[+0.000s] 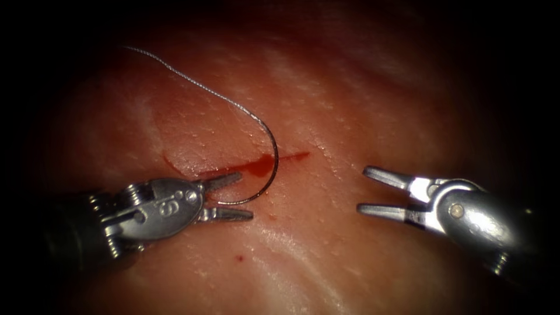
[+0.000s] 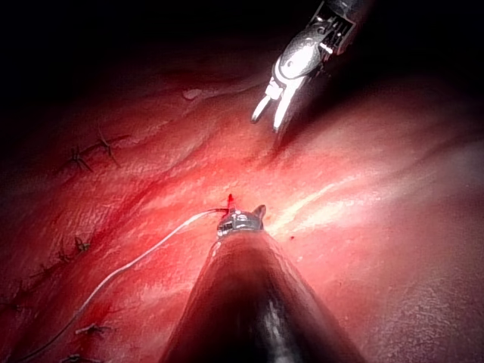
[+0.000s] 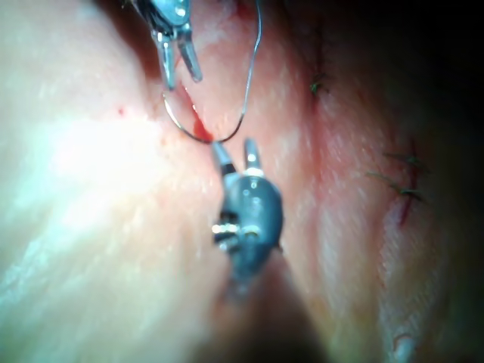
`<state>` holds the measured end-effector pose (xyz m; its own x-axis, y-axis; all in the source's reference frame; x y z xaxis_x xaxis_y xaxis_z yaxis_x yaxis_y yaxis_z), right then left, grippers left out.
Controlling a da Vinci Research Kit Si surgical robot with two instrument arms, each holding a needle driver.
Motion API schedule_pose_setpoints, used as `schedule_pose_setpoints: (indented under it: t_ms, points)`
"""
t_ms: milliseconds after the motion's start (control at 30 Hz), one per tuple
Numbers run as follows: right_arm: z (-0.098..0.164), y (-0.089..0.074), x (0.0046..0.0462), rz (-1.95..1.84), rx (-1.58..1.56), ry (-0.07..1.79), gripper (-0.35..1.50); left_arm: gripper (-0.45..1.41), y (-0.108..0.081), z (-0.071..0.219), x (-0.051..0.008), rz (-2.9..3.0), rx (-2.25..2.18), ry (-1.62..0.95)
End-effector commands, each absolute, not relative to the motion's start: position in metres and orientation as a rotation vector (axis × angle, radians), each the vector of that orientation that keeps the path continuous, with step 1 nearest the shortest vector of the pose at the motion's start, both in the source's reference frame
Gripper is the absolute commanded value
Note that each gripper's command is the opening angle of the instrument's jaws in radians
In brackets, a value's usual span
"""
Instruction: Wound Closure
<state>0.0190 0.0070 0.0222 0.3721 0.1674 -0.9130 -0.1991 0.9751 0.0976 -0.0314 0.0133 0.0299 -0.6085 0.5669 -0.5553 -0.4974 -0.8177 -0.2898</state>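
The tissue [image 1: 326,105] has a short cut [image 1: 294,156] with red fluid [image 1: 261,166] pooled in it. The curved needle [image 1: 275,153] lies across the cut, and I cannot tell whether its tip is in the tissue. Its lower end runs in between the jaws of my left tool [image 1: 245,196], which stand open around it without gripping. The thread [image 1: 192,81] trails up and left from the needle's other end. My right tool [image 1: 368,191] hovers right of the cut, open and holding nothing. The right wrist view shows the needle [image 3: 200,136] between the left tool [image 3: 178,57] and the right tool [image 3: 237,155].
Dark finished stitches [image 2: 91,155] sit in a row on another part of the tissue, also seen as stitches [image 3: 401,185] from the right wrist. A small red spot [image 1: 239,256] lies below the left tool. The left tool's shaft [image 2: 249,302] rises toward the cut.
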Motion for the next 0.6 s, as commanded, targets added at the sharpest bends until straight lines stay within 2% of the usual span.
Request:
schedule_pose_setpoints:
  t_ms: [33,133,600]
  points:
    - [0.0226,0.0075,0.0196,0.232,-0.034,1.170,0.42,0.22,0.0135,0.0308,-0.0321,2.387,-0.863,-0.143]
    - [0.0226,0.0074,0.0196,0.232,-0.034,1.170,0.42,0.17,0.0134,0.0317,-0.0329,2.400,-0.838,-0.148]
    - [0.0225,0.0072,0.0196,0.230,-0.034,1.171,0.41,0.17,0.0133,0.0334,-0.0326,2.455,-0.702,-0.157]
